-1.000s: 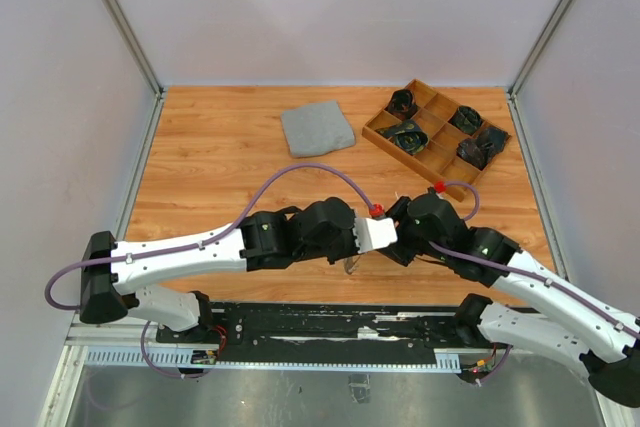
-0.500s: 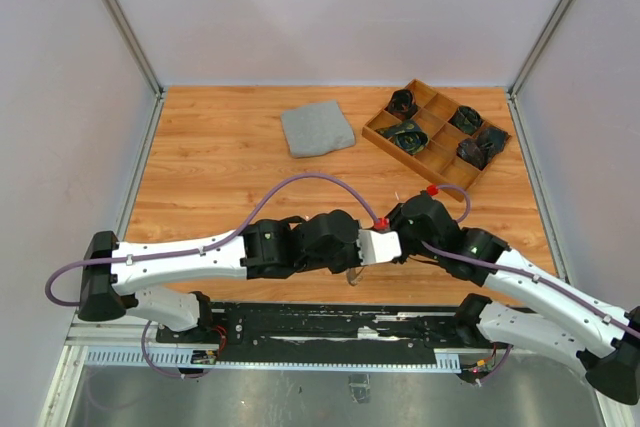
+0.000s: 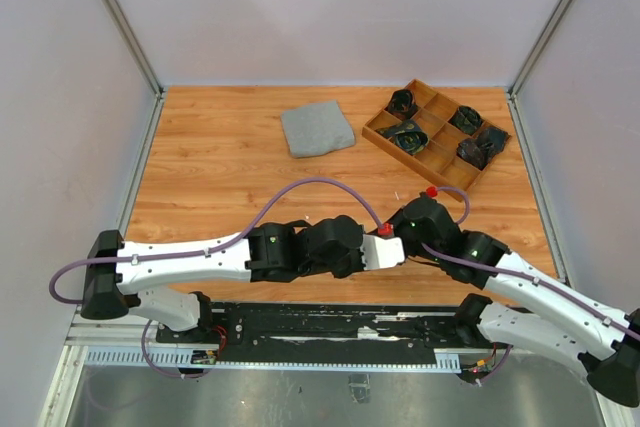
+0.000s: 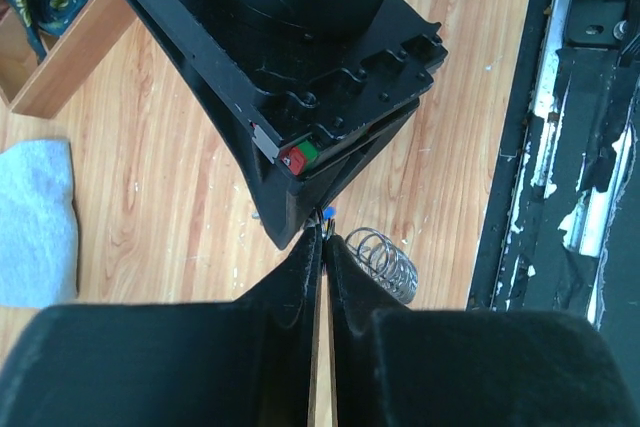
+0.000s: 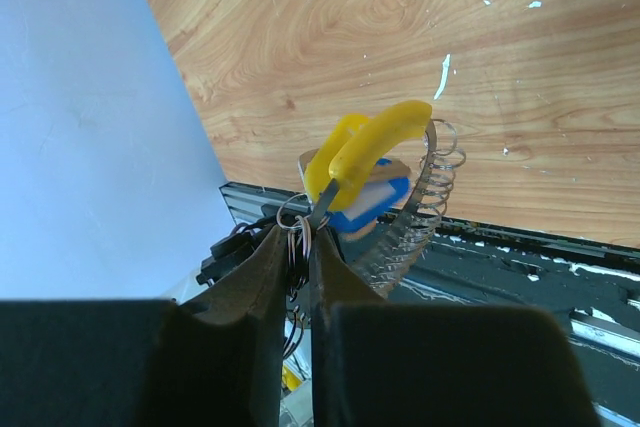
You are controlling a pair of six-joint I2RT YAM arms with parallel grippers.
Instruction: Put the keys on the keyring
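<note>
arms [image 3: 190,252]: I count two, one left, one right.
keys [image 5: 375,142]: I count three heads in the right wrist view, two yellow and one blue; any others are hidden.
keyring [image 5: 415,212]: one coiled wire loop.
cloth [image 3: 317,128]: one, grey, folded.
tray [image 3: 418,159]: one, wooden, with dividers.
dark bundles [image 3: 403,102] in tray: I make out four.

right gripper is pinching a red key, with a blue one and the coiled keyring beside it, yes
No, the key is yellow, not red. The right wrist view shows the right gripper pinching a yellow key, with a blue key and the coiled keyring beside it.
</note>
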